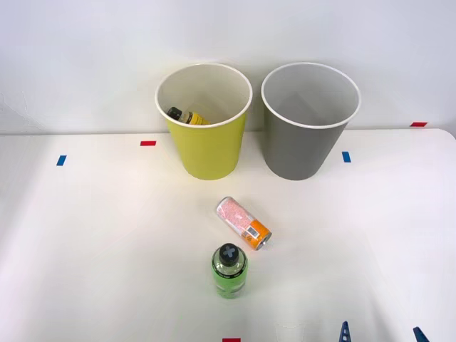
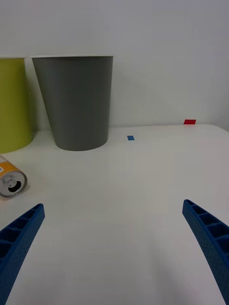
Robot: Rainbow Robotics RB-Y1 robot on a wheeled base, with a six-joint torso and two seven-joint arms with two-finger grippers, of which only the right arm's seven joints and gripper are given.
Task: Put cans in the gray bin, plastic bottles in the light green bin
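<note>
The right gripper [image 1: 380,333] hangs low at the surface's [image 1: 85,242] near edge, its blue ribbed fingers [image 2: 19,238] spread wide and holding nothing. The slim pink-and-white speckled metal can with an orange band [image 1: 244,222] lies on its side mid-surface, to the left of the fingers and farther in, its long axis slanting, its silver end towards the near edge. One can; two black-capped plastic bottles, the bright green one [image 1: 229,271] just nearer than the can, the yellow-orange one [image 1: 187,116] inside the lime tapered plastic bin [image 1: 206,153]. One gray tapered plastic bin [image 1: 303,149] stands beside the lime one.
</note>
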